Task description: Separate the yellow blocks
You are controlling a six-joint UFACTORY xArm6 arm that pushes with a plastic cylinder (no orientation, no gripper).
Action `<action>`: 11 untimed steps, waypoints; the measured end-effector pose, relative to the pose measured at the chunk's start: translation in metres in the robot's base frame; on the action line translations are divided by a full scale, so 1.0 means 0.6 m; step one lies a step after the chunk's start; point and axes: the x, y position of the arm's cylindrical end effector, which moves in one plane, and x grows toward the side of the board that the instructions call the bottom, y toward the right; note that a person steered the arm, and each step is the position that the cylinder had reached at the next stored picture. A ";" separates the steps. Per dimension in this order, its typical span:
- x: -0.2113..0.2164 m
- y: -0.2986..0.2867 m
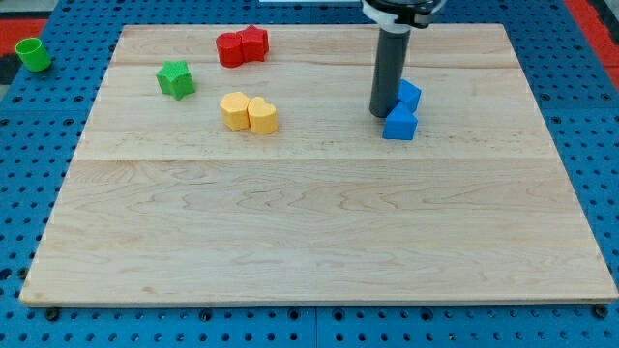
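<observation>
Two yellow blocks touch each other left of the board's centre: a yellow hexagon [233, 110] on the left and a yellow heart [262, 115] on the right. My tip [380, 114] rests on the board well to their right, against the left side of two blue blocks, a blue triangle [399, 123] in front and another blue block [410, 96] behind it. The rod rises from the tip to the view's top.
A green star [176, 78] lies to the upper left of the yellow pair. Two red blocks [241, 45] touch near the board's top edge. A green cup [33, 54] stands off the wooden board [319, 232] at the view's top left.
</observation>
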 end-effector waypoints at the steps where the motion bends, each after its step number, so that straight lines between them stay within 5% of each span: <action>1: -0.037 -0.088; 4: -0.072 -0.327; 8: 0.029 -0.184; 9: 0.168 -0.132; 10: 0.224 -0.124; 11: 0.158 -0.175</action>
